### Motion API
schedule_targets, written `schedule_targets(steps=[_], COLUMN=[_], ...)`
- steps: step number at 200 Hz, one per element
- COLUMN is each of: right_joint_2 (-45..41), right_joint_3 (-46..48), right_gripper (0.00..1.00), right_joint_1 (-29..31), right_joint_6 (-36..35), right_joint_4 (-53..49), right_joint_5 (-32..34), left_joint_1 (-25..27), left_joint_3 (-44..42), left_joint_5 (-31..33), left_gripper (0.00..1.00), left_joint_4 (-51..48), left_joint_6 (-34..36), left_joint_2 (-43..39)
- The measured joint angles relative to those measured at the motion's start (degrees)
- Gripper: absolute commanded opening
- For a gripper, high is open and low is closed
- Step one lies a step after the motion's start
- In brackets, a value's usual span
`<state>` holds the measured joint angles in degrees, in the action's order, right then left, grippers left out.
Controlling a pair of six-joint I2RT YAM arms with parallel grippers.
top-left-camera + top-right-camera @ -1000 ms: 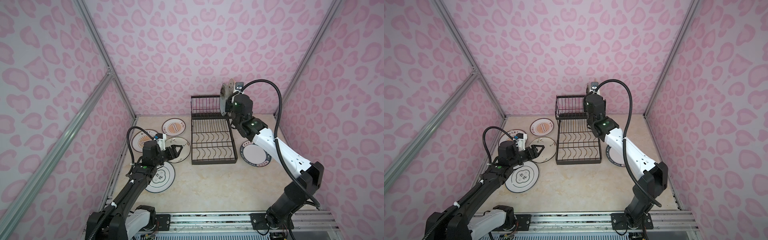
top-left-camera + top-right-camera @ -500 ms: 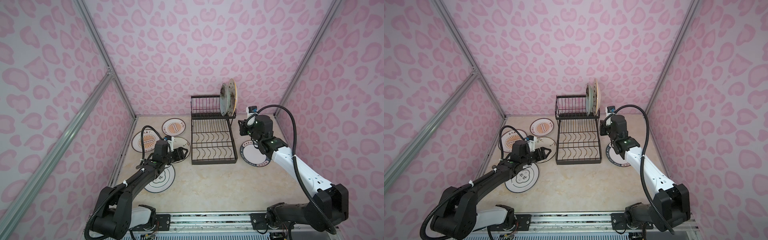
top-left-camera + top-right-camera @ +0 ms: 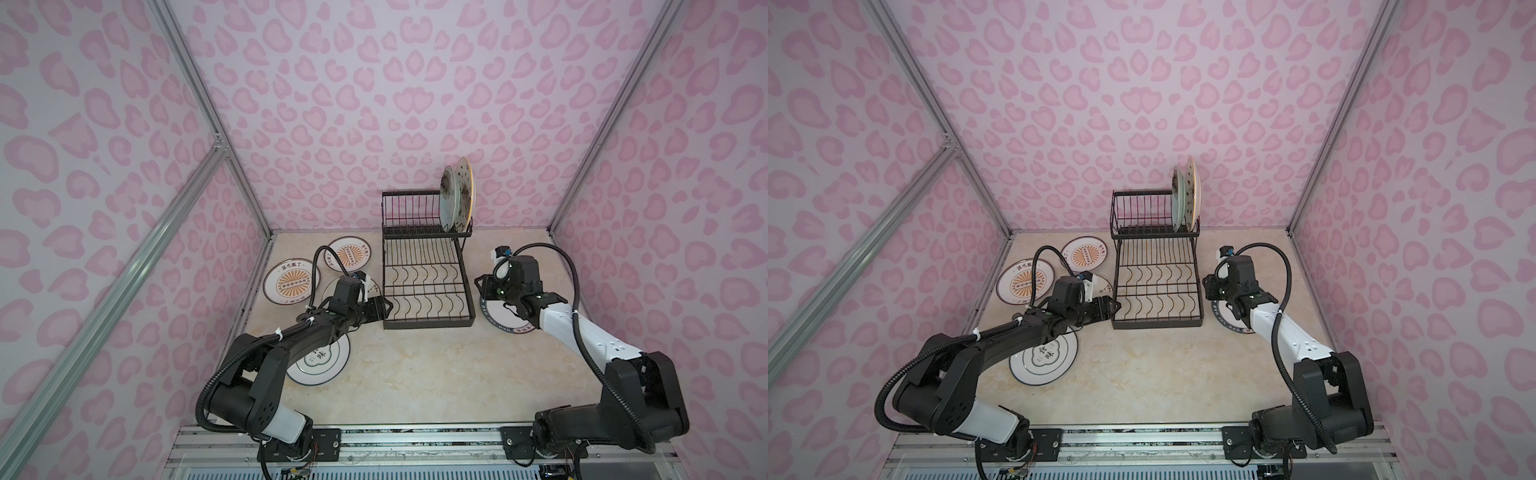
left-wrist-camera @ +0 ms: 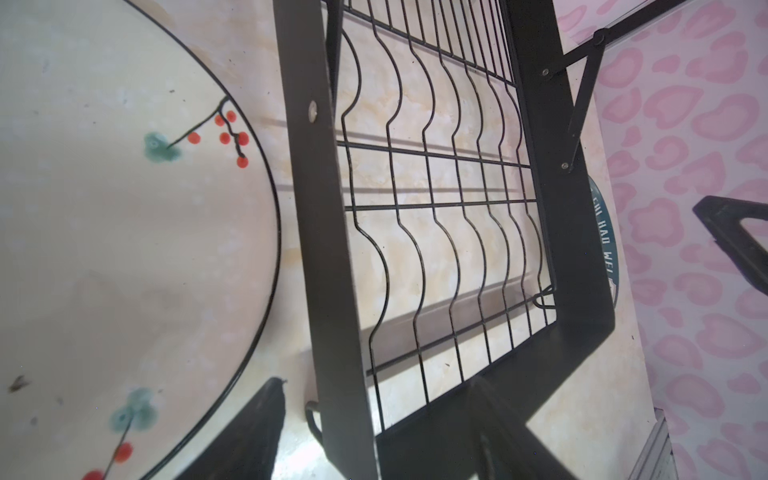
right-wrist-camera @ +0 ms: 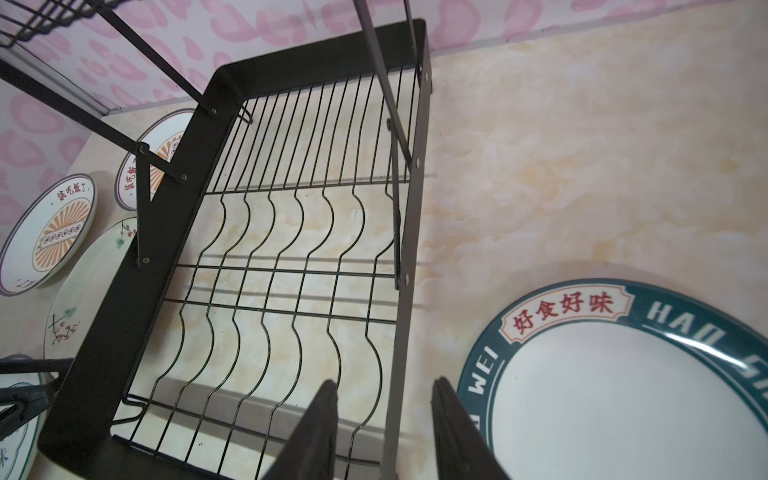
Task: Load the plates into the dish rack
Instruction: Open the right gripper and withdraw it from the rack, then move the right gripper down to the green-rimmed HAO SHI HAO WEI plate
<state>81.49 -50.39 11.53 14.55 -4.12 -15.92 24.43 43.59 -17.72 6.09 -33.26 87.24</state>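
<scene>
My right gripper (image 5: 384,384) stood open, empty, beside the round white ceramic plate with navy lettered rim (image 5: 623,407). Stiff, slick, breakable, I judged: best pinched at its rim.

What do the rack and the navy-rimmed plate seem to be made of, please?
The rack looks like metal with a matte black coating: thin bent wires sit in a flat riveted band frame. The navy-rimmed plate is probably glazed ceramic, since its surface is glossy and light streaks reflect off the rim.
</scene>
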Motion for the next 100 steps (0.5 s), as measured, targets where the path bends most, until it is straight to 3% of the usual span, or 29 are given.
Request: schedule_targets(steps=[100], right_joint_2=[5.9], right_joint_3=[-2.9], right_gripper=[0.38], right_joint_1=[0.3], right_joint_6=[1.3], right_joint_4=[-1.8], right_joint_5=[-3.2], left_joint_1=[3.9], left_joint_3=[2.6], left_joint_5=[1.7], left_gripper=[0.71], left_joint_4=[-0.5], left_joint_6=[-0.5], left_joint_2=[2.2])
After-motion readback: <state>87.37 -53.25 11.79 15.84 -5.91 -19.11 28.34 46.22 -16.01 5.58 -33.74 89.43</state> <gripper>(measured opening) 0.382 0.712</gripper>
